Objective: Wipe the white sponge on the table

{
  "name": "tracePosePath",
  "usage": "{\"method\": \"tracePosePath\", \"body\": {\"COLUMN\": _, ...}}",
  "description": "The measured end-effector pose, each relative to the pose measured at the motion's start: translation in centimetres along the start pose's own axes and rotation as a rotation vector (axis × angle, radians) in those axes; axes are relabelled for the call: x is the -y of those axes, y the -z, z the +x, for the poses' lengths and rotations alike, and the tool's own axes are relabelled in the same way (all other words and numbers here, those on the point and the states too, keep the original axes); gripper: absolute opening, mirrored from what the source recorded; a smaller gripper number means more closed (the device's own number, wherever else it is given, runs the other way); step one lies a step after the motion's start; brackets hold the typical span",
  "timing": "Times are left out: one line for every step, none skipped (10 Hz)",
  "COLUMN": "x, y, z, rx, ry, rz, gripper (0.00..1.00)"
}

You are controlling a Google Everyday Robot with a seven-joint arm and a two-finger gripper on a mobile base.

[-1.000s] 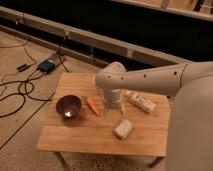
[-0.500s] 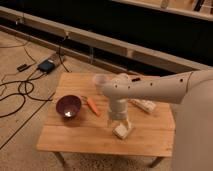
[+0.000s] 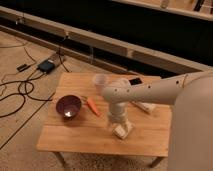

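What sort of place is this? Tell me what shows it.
Probably a robot test space: loose cables on the floor, a low wooden table with purple bowl and carrot, the gripper down at the white sponge.
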Motion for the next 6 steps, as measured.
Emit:
{"method": "tracePosePath", "body": {"x": 0.2, "y": -0.4, "z": -0.7, "rx": 0.012, "ry": -0.006, "rz": 0.004, "gripper": 0.65}}
{"method": "tracePosePath", "body": {"x": 0.2, "y": -0.6, "z": -0.9, "rx": 0.014, "ry": -0.008, "rz": 0.004, "gripper": 0.65}}
{"method": "tracePosePath", "body": {"x": 0.1, "y": -1.0, "z": -1.3, "rx": 0.016, "ry": -0.003, "rz": 0.01, "gripper": 0.65}}
{"method": "tracePosePath", "body": {"x": -0.2, "y": -1.6, "z": -1.3, "rx": 0.011, "ry": 0.005, "rz": 0.014, "gripper": 0.65}}
{"method": "tracePosePath", "body": {"x": -0.5, "y": -2.2, "z": -1.4, "rx": 0.005, "ry": 0.016, "rz": 0.022, "gripper": 0.65}}
{"method": "tracePosePath", "body": {"x": -0.6, "y": -2.5, "z": -1.3, "rx": 0.0, "ry": 0.017, "rz": 0.025, "gripper": 0.65}}
